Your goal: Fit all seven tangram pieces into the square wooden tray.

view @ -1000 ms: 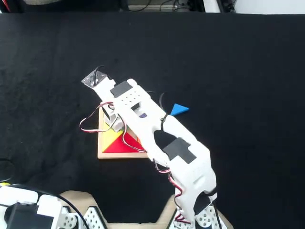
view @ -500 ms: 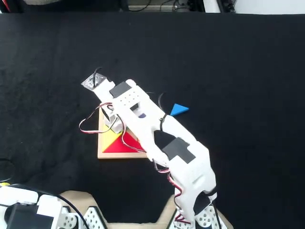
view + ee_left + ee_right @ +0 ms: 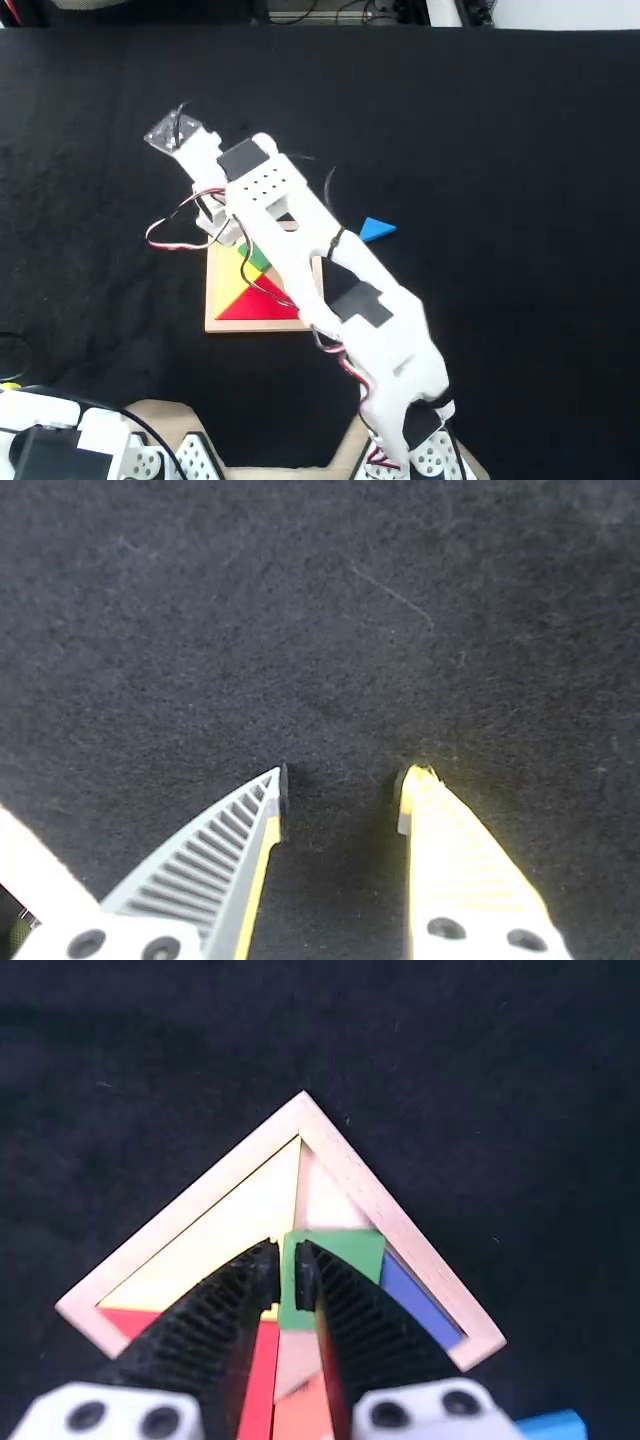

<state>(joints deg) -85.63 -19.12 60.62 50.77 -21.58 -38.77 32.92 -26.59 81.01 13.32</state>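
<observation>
The square wooden tray (image 3: 214,322) lies on the black cloth, half covered by my right arm (image 3: 300,250). It holds a yellow triangle (image 3: 234,285), a red triangle (image 3: 256,306) and a green square (image 3: 258,257). In the right wrist view the tray (image 3: 190,1215) also shows a blue piece (image 3: 420,1300), an orange piece (image 3: 300,1410) and a bare wooden corner. My right gripper (image 3: 287,1252) hangs above the green square (image 3: 340,1255), open by a narrow gap with nothing in it. A loose blue triangle (image 3: 376,229) rests right of the tray. My left gripper (image 3: 345,778) is open over bare cloth.
Black cloth (image 3: 500,150) covers the whole table, with wide free room on all sides of the tray. The left arm's base (image 3: 60,435) sits at the near left edge. Cables and other gear line the far edge.
My right arm has swung toward the tray's far left corner, mostly in the last half second. The green square, hidden under it before, now shows in the tray.
</observation>
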